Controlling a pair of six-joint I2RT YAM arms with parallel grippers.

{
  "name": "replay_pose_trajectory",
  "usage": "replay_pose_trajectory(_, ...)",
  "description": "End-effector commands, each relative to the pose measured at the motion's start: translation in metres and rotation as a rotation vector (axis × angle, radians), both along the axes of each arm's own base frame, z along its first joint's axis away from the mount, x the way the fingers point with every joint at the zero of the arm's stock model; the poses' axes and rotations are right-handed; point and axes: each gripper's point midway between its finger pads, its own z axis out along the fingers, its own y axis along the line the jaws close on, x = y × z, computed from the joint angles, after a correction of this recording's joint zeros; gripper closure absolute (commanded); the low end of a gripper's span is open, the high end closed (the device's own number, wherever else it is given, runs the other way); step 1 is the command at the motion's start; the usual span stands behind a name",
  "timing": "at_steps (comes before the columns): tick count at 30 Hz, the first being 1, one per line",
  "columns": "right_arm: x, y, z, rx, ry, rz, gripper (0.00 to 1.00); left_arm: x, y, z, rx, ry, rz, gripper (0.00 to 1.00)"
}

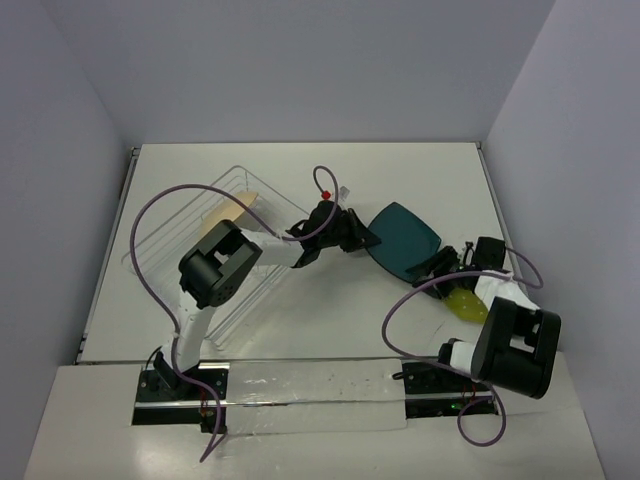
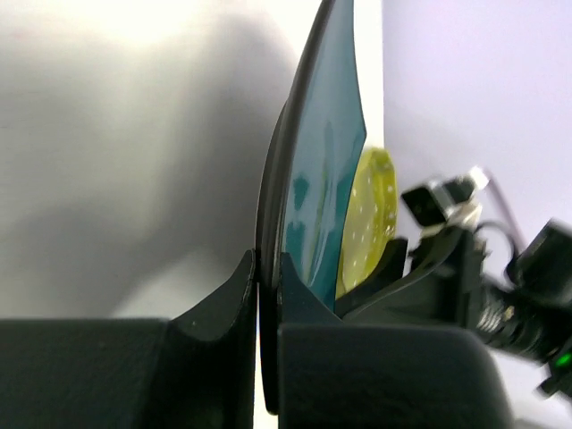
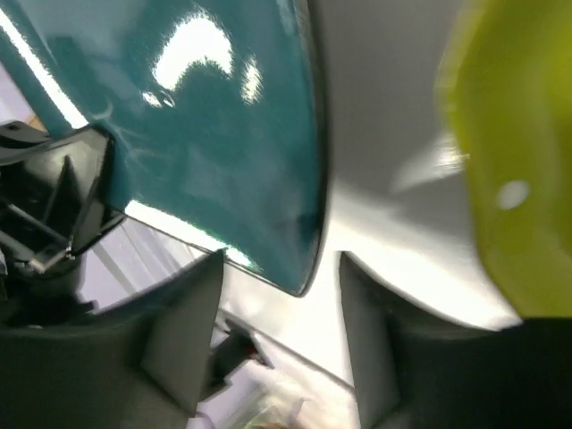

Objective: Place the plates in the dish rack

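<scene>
The dark teal plate (image 1: 405,238) is held tilted above the table, right of the dish rack (image 1: 165,250). My left gripper (image 1: 362,238) is shut on its left rim; the left wrist view shows the jaws (image 2: 268,277) pinching the plate's thin edge (image 2: 326,161). My right gripper (image 1: 445,268) is open at the plate's right side; in the right wrist view the plate's corner (image 3: 197,116) hangs just beyond the gap between the fingers (image 3: 281,295). The yellow-green dotted plate (image 1: 465,303) lies under the right arm and also shows in both wrist views (image 2: 371,223) (image 3: 518,161). The cream plate (image 1: 235,208) stands in the rack.
The wire rack fills the left half of the table. Purple cables loop over both arms. The right wall stands close beside the right arm (image 1: 515,340). The table's far edge meets the back wall.
</scene>
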Motion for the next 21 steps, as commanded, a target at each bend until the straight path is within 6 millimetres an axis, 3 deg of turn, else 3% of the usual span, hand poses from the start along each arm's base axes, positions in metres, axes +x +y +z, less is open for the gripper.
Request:
replay_pose_trajectory(1,0.016,-0.006,0.036,-0.106,-0.173,0.070,0.35,-0.008,-0.014,0.144,-0.219,-0.426,-0.073,1.00)
replay_pose_trajectory(2,0.019,-0.011,0.047,-0.149,-0.211,0.058,0.26,-0.006,-0.007,0.160,-0.186,-0.529,-0.065,1.00)
replay_pose_trajectory(4,0.023,-0.015,0.066,-0.196,-0.273,0.041,0.18,-0.001,-0.003,0.166,-0.137,-0.578,-0.044,1.00)
replay_pose_trajectory(7,0.026,-0.016,0.087,-0.217,-0.353,0.028,0.14,0.009,0.010,0.185,-0.062,-0.688,-0.002,1.00)
replay_pose_trajectory(13,0.024,0.006,0.118,-0.106,-0.482,0.111,0.12,0.020,0.034,0.229,0.102,-0.943,0.031,1.00)
replay_pose_trajectory(17,0.018,0.023,0.160,-0.062,-0.708,0.199,0.11,0.040,0.067,0.250,0.267,-1.069,0.117,1.00)
replay_pose_trajectory(21,0.010,0.033,0.187,-0.097,-0.865,0.251,0.11,0.039,0.098,0.276,0.342,-1.180,0.101,1.00)
